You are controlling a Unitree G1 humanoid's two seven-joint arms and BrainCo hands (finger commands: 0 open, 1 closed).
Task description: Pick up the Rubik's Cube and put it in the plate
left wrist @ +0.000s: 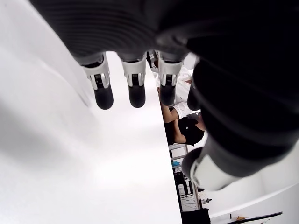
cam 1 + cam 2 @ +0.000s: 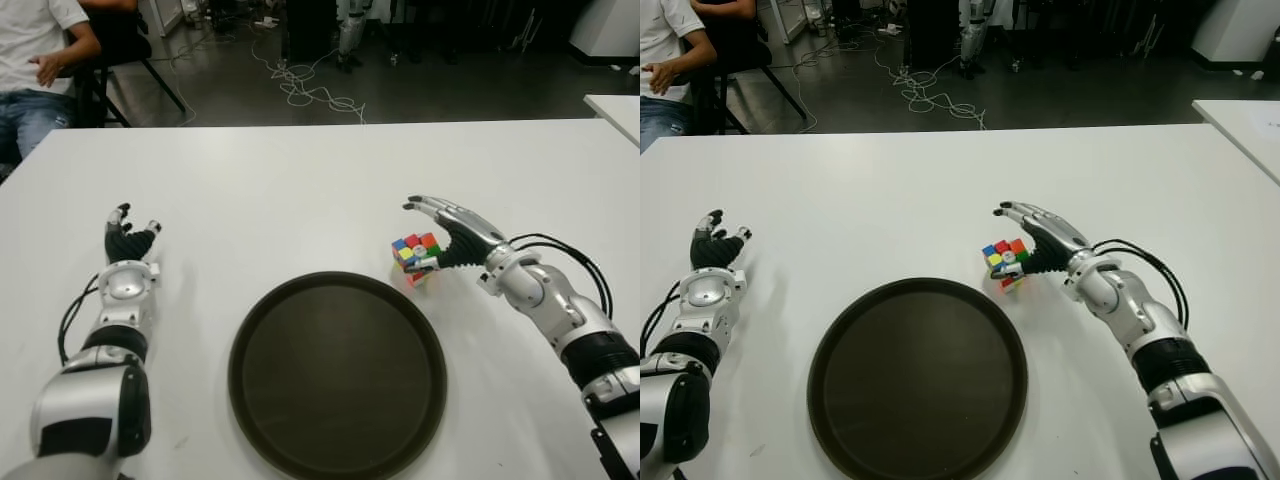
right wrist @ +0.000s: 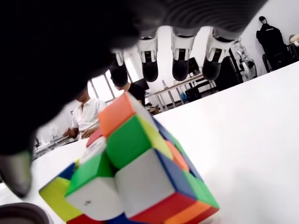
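The Rubik's Cube [image 2: 413, 253] stands tilted on the white table [image 2: 300, 190], just beyond the right rim of the dark round plate [image 2: 338, 380]. My right hand [image 2: 432, 230] reaches in from the right and arches over the cube. Its fingers [image 3: 180, 60] are stretched out above the cube without touching it. The thumb lies against the cube's near right side. In the right wrist view the cube [image 3: 135, 172] fills the space under the palm, tipped on one edge. My left hand [image 2: 128, 245] shows on the table's left side, far from the cube, holding nothing.
A seated person [image 2: 40, 70] is beyond the table's far left corner. Cables [image 2: 310, 90] lie on the dark floor behind the table. Another white table's corner [image 2: 618, 108] shows at the far right.
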